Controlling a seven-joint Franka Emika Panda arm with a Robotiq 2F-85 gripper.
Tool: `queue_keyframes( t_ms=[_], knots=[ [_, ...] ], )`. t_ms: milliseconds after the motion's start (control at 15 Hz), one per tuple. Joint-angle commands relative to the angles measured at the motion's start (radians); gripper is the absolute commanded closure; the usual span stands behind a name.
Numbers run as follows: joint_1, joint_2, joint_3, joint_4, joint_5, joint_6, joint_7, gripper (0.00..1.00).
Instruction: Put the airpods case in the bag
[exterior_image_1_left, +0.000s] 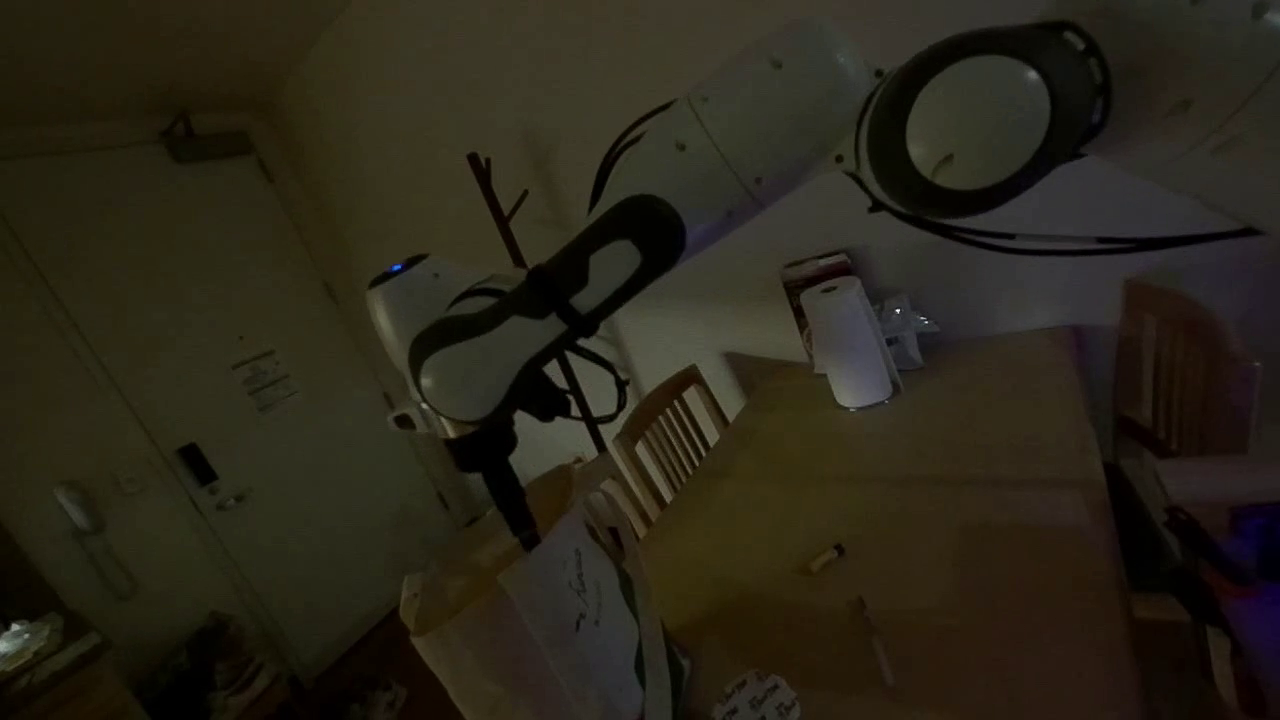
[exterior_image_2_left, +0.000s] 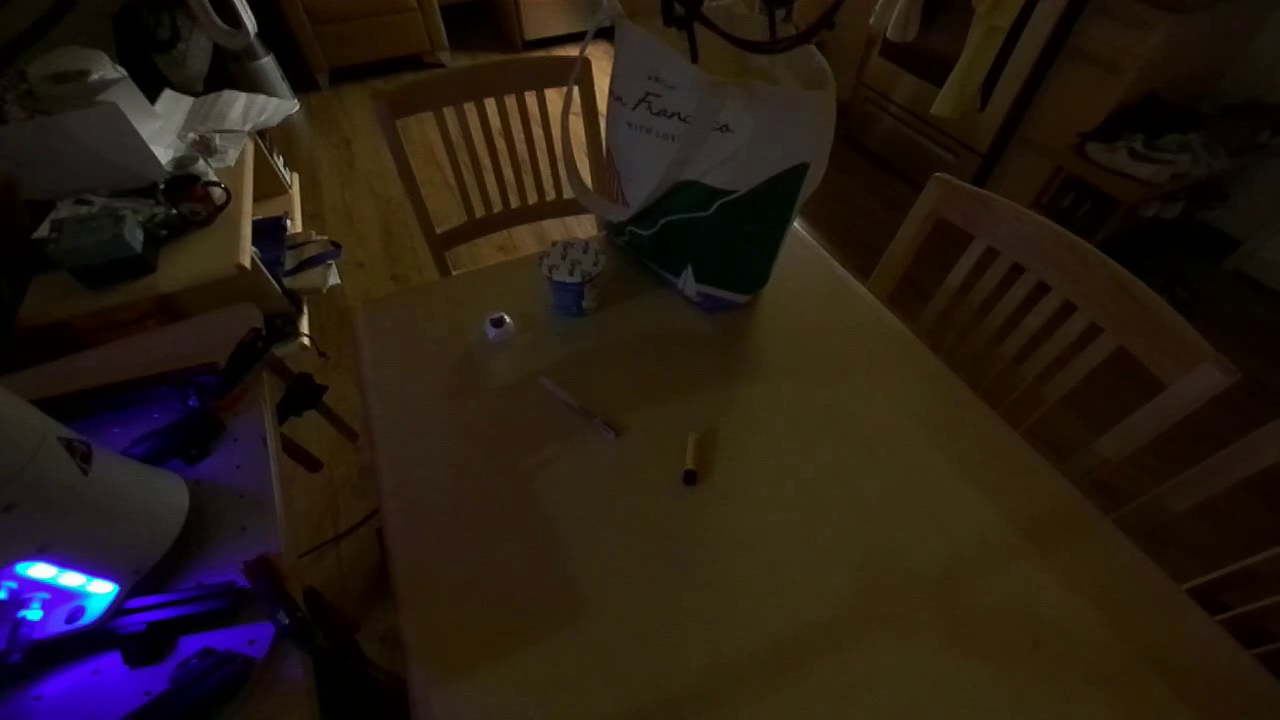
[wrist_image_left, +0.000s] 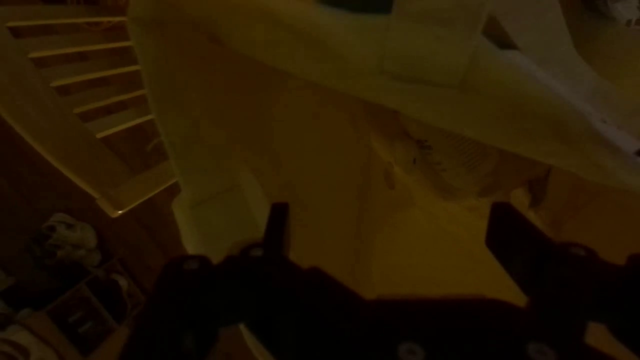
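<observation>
Robot base (exterior_image_2_left: 90, 470): the sweep is begun at the far left of an exterior view, where a row of blue lights is shown low on the white housing.
Slatted chair (exterior_image_2_left: 490, 160): next along, set behind the far edge of the desk (exterior_image_2_left: 850, 580), and only dimly lit.
White thing (exterior_image_2_left: 498, 326): small, rounded, marked with a dark spot; it is seen on the desk near the far left corner.
Tub (exterior_image_2_left: 573, 280): blue-sided, topped with a patterned lid, stood upright just beside the bag (exterior_image_2_left: 710, 150); whether the two are touching cannot be told.
Slim stick (exterior_image_2_left: 580, 408): pale, pen-like, laid slantwise on the desk.
Yellow tube (exterior_image_2_left: 692, 455): short, capped in black at one end, laid near the stick.
Bag: stood on the desk at the far right corner, mouth up, its front printed with dark lettering, a green hill and a little sailboat.
Inside: in the wrist view a pale crinkled packet (wrist_image_left: 450, 160) with faint print is made out, and a small pale-and-dark shape beside it, too dim to be named.
Tool (wrist_image_left: 390, 207): pointed down at the bag's mouth, and its fingers (wrist_image_left: 277, 225) are spread wide, the bag's inside seen through the gap.
Airpods case: on desk or in bag, it cannot be told for certain.
Right-hand chair (exterior_image_2_left: 1060, 310): last in the sweep, set alongside the desk's right edge.
</observation>
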Motion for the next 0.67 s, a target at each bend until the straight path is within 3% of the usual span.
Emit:
queue_keyframes(
  t_ms=[0, 267, 333, 600],
  knots=[
    [0.004, -0.149, -0.018, -0.153, -0.004, 0.013, 0.115, 0.0],
    [0.013, -0.29, -0.029, -0.303, -0.019, 0.017, 0.203, 0.0],
    [0.001, -0.188, -0.014, -0.164, -0.008, -0.005, 0.154, 0.0],
    [0.001, -0.261, -0.012, -0.252, -0.009, -0.004, 0.176, 0.0]
  ],
)
